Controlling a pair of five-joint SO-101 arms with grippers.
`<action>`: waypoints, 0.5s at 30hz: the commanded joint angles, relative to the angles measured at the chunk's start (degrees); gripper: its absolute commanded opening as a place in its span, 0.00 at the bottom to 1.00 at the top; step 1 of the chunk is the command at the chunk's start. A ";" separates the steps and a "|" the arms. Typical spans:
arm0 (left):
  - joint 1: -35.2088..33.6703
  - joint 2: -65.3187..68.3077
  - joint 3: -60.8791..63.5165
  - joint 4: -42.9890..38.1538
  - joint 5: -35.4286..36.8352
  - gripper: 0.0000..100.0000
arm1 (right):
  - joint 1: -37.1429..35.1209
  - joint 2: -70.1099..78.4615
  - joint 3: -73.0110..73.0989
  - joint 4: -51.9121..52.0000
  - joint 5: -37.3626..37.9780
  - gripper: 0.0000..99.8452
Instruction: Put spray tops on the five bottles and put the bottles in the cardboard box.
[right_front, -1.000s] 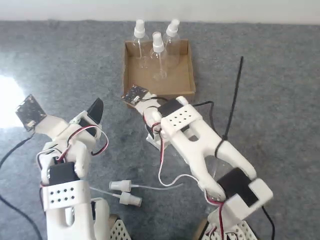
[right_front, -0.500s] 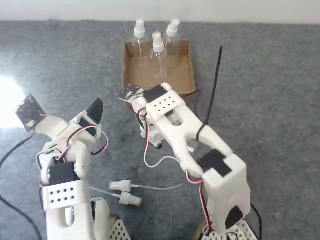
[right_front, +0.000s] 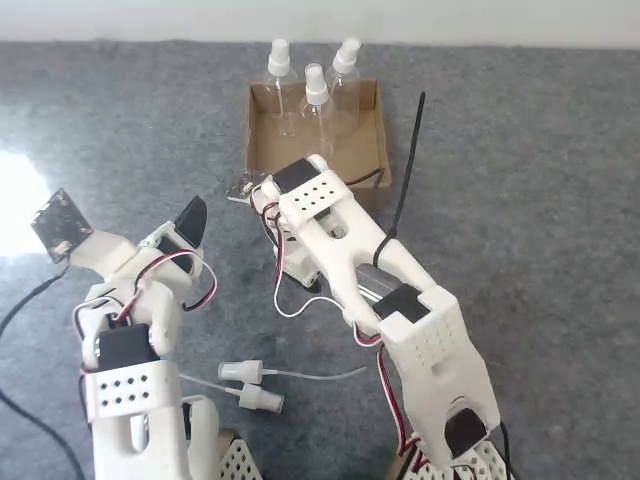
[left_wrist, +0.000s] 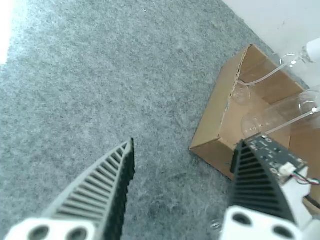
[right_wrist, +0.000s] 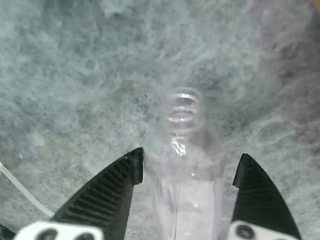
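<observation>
High view: three capped bottles (right_front: 317, 100) upright in cardboard box (right_front: 262, 150); two spray tops (right_front: 252, 385) on carpet (right_front: 520, 200) near arm bases.
Left wrist view: left gripper (left_wrist: 185, 145) spread wide above carpet, box corner just beyond.
Right wrist view: right gripper (right_wrist: 187, 160) spread, uncapped bottle (right_wrist: 184, 125) between its jaws.

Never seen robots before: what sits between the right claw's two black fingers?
A clear bottle with no spray top, straddled by the right gripper's open fingers; the right wrist view shows it.

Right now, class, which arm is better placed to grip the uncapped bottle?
Right. The right gripper, open, straddles the bottle; the left gripper hangs open over the table near the box.
</observation>
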 joint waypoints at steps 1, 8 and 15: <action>0.00 -0.79 -0.22 -1.32 -0.44 0.29 | -0.40 -0.40 -3.16 0.75 0.70 0.27; 0.00 -0.79 -0.22 -1.32 -0.44 0.29 | -0.31 -0.57 -3.34 0.75 0.70 0.20; 0.00 -0.79 -0.22 -1.32 -0.44 0.29 | -0.13 -0.75 -5.63 1.54 0.44 0.08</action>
